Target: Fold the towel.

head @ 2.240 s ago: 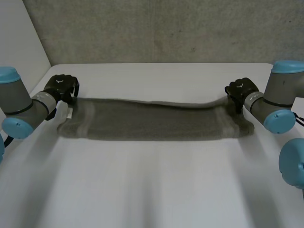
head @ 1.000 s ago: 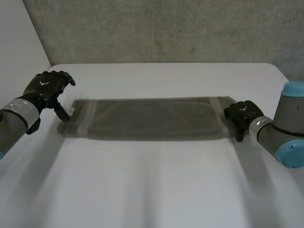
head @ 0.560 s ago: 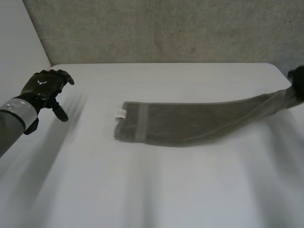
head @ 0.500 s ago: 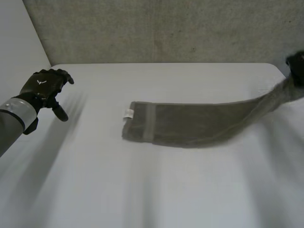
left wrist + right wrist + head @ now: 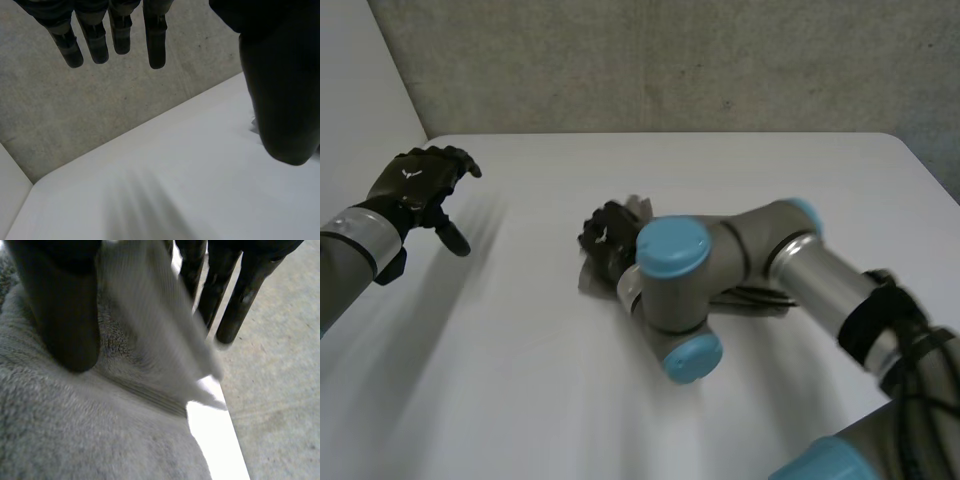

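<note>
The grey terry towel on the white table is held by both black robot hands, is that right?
Not both: the head view shows the black left hand open, apart from the grey terry towel on the white table; only the right hand holds it.

Head view: high, between and behind arms, tilted down over white table [image 5: 520, 400] toward grey wall [image 5: 670, 60]. Wide and well back; takes in left hand [image 5: 418, 185] and right hand [image 5: 605, 235], with right arm [image 5: 740, 270] close to lens.

Left wrist view: along left hand's palm, raised above table, facing wall. Shares table's far edge and wall with head view.

Right wrist view: along right hand's palm, very near towel [image 5: 100, 440]. Shares towel end and strip of table with head view.
</note>
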Robot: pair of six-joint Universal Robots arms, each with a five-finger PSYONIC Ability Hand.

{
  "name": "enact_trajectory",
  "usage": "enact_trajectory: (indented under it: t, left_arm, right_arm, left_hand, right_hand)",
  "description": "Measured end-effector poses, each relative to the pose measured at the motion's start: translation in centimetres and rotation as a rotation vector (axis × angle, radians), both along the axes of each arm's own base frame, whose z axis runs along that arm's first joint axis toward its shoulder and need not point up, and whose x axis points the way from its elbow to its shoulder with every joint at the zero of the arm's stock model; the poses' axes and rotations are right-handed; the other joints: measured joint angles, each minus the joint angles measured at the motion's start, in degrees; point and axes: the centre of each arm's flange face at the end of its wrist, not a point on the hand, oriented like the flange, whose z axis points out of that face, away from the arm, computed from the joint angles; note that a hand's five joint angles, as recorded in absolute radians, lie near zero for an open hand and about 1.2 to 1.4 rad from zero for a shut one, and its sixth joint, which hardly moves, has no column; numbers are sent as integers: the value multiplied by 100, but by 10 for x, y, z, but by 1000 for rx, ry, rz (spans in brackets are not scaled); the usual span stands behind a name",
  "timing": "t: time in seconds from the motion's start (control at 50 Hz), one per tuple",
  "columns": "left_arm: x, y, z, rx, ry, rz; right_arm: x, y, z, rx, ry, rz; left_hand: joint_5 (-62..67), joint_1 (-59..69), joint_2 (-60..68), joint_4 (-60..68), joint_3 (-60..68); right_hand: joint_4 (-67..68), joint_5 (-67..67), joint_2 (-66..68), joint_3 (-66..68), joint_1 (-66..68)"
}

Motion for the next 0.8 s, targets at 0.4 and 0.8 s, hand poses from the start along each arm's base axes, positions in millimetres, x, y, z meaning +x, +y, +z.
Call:
enact_trajectory:
  t: [0.4,0.8]
  left_arm:
    - [-1,2,-3,1,0,-3]
    - [-11,11,-4,7,-1,-34]
  right_arm:
    - [-34,-31,146,122,-386,-91]
    - [-187,-74,90,490,-261,-450]
  left_hand:
    - [-5,0,0,0,0]
    - [-5,0,0,0,0]
  right_hand:
    - [-2538,-2418,-2455,-2593,-2574]
    - [-2067,-1821,-1939,-2096,-2002]
